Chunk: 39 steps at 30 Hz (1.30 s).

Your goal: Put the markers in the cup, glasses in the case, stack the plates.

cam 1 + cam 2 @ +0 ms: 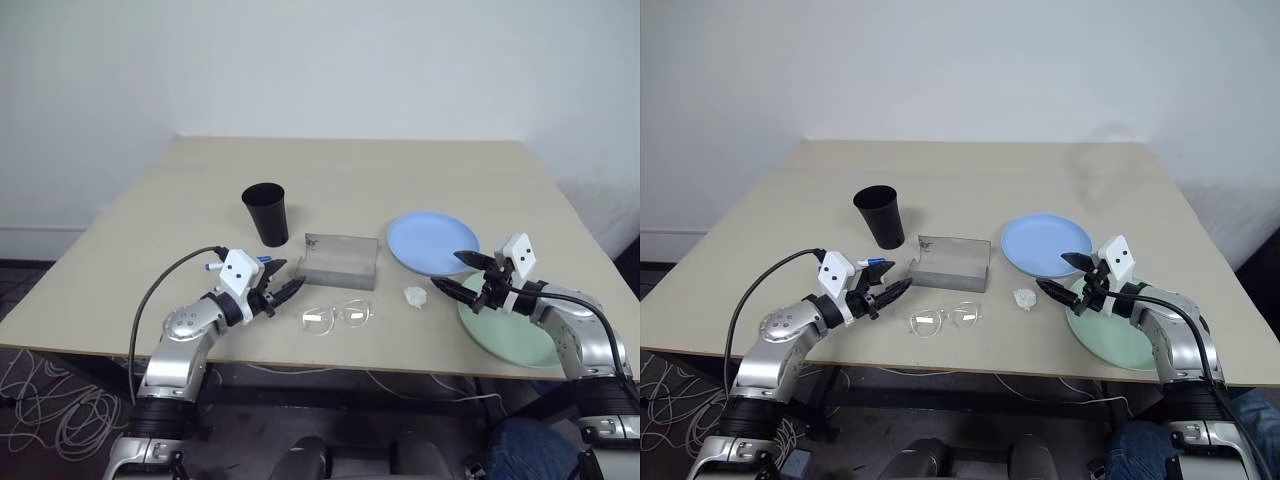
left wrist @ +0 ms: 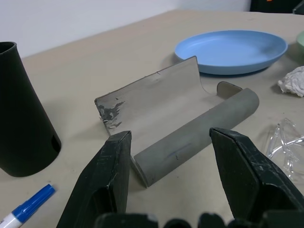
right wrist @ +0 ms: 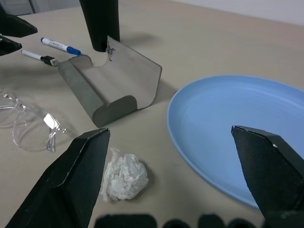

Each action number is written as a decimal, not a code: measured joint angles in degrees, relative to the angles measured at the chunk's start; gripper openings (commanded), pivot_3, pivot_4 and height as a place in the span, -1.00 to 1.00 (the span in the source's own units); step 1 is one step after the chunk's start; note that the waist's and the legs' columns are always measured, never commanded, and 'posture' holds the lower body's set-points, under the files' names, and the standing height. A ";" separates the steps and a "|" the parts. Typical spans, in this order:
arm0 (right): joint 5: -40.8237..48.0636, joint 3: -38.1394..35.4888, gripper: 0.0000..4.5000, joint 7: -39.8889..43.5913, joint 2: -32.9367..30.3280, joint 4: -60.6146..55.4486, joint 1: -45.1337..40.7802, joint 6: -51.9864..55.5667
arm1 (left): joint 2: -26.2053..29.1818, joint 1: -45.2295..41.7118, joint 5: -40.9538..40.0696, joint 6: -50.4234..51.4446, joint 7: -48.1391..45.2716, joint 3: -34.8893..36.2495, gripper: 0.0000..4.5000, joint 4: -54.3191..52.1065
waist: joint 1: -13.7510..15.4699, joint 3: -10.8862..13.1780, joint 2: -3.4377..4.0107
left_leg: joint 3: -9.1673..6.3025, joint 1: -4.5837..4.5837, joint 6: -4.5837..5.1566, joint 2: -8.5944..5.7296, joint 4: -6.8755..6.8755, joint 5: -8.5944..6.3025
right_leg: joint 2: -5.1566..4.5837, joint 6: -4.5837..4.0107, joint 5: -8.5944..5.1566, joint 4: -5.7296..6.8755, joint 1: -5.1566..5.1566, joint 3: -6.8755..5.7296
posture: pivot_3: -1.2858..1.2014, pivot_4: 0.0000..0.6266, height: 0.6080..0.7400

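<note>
No readable writing or brand shows on anything; the small white patches on the lenses of the glasses (image 1: 336,316) are just glare. The cup (image 1: 266,213) stands upright toward the far left of the tabletop (image 1: 340,165), its inside too dark to tell what it holds. Two markers (image 3: 56,45) lie on the tabletop beside it, outside it. The case (image 1: 340,260) lies open just right of the cup, and nothing is seen inside it; the glasses rest on the tabletop just in front of it. The blue plate (image 1: 432,242) and the green plate (image 1: 510,325) sit side by side, unstacked, nothing on either. A crumpled white wad (image 1: 415,296) lies between glasses and plates. The left gripper (image 1: 282,290) hangs near the markers, fingers spread, holding nothing; the right gripper (image 1: 455,274) hangs over the plates, fingers spread wide.
</note>
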 measured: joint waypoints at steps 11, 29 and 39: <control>0.49 0.06 0.98 -2.41 0.75 -6.26 5.01 2.03 | 1.50 1.81 -0.22 0.45 -1.07 0.53 0.21 -1.40 | -0.01 0.00 0.00 | 0.02 -0.03 0.00 0.00 0.03 -0.07 | -0.01 0.00 0.00 0.00 -0.02 0.03 | 0.03 -1.00 1.00; 0.43 0.68 0.98 -4.54 -8.39 -21.46 10.23 18.46 | 2.18 2.59 -7.13 8.47 -10.56 -3.46 0.21 -10.63 | 0.08 0.05 -0.06 | 0.67 -0.18 0.10 0.29 0.18 -0.18 | -0.10 -0.01 -0.02 -0.03 -0.09 0.04 | 0.03 -1.00 1.00; -1.38 3.59 0.98 -5.84 -14.35 -27.65 12.72 27.42 | 0.00 1.35 -6.83 8.52 -10.94 -6.99 0.21 -10.52 | 0.18 0.12 -0.19 | 1.62 -0.52 0.22 0.90 0.47 -0.26 | -0.08 -0.01 -0.02 -0.09 -0.10 -0.05 | 0.03 -1.00 1.00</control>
